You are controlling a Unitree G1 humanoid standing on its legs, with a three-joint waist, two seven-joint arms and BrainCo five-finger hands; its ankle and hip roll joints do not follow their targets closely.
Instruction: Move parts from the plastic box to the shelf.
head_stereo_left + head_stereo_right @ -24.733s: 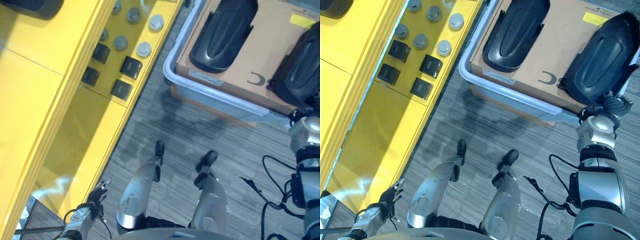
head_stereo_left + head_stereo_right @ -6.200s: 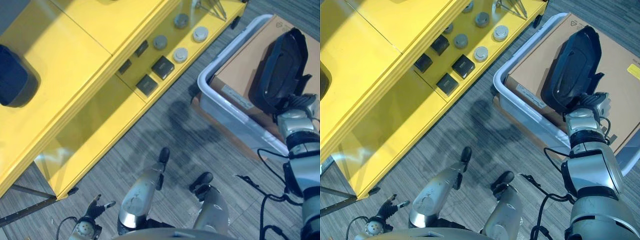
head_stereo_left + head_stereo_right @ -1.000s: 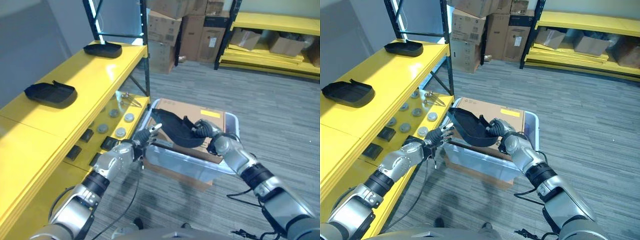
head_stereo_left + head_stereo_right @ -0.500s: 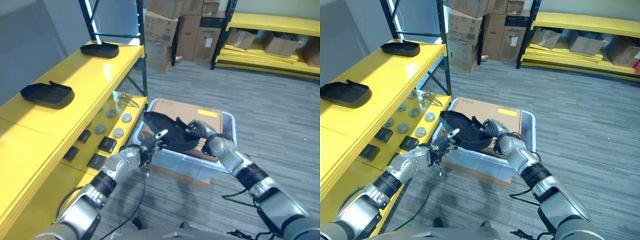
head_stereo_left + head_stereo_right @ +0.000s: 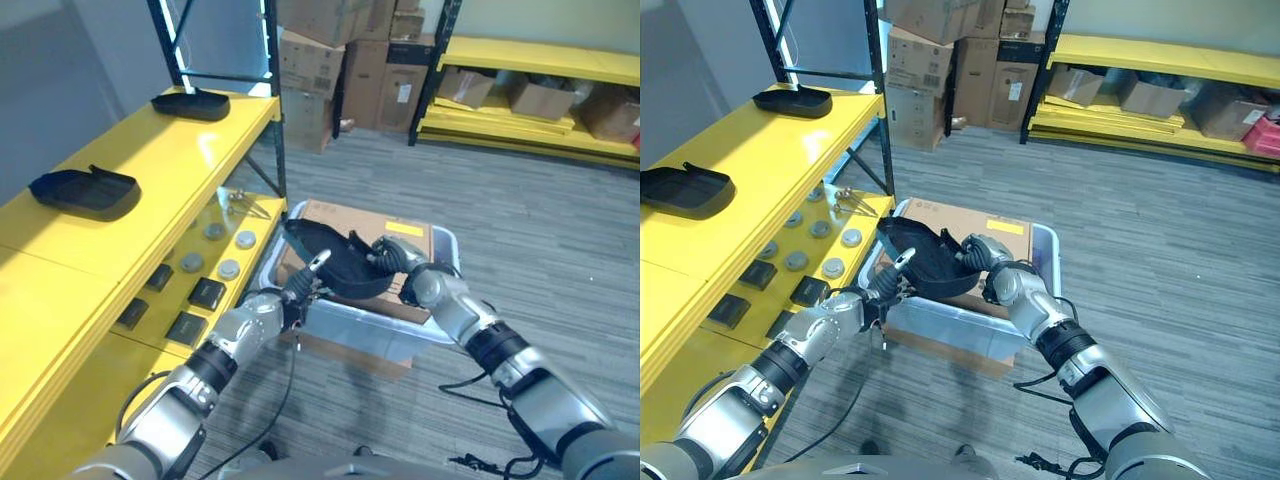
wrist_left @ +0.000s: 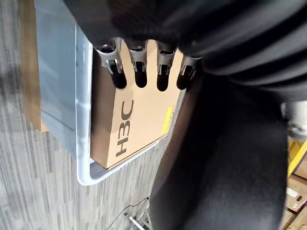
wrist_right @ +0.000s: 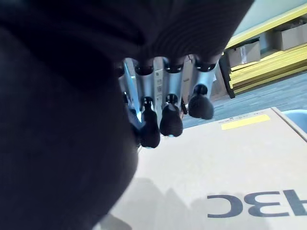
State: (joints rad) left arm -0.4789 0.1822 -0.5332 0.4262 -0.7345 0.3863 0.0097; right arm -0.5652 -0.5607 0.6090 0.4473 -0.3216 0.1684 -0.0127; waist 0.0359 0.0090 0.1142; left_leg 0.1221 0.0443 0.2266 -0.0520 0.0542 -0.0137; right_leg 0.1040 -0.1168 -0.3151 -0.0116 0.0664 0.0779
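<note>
A long black moulded part [image 5: 335, 262] hangs tilted just above the clear plastic box [image 5: 350, 325], which stands on the floor. My right hand [image 5: 395, 258] is shut on the part's right end; in the right wrist view its curled fingers [image 7: 168, 115] lie against the dark part [image 7: 57, 120]. My left hand [image 5: 300, 288] reaches up to the part's left end with straight fingers [image 6: 139, 72], beside the part [image 6: 225, 167]. A brown cardboard carton sits in the box. The yellow shelf [image 5: 160, 165] runs along the left.
Two black parts [image 5: 80, 188] [image 5: 190, 103] lie on the shelf's top level. Its lower level [image 5: 215, 265] holds grey discs and black blocks. A black upright post [image 5: 270, 110] stands at the shelf's far end. Cardboard boxes [image 5: 340, 60] and another yellow rack [image 5: 540, 70] stand behind.
The view has shifted a little. The part remains held over the box and my left hand has closed in on its left end.
</note>
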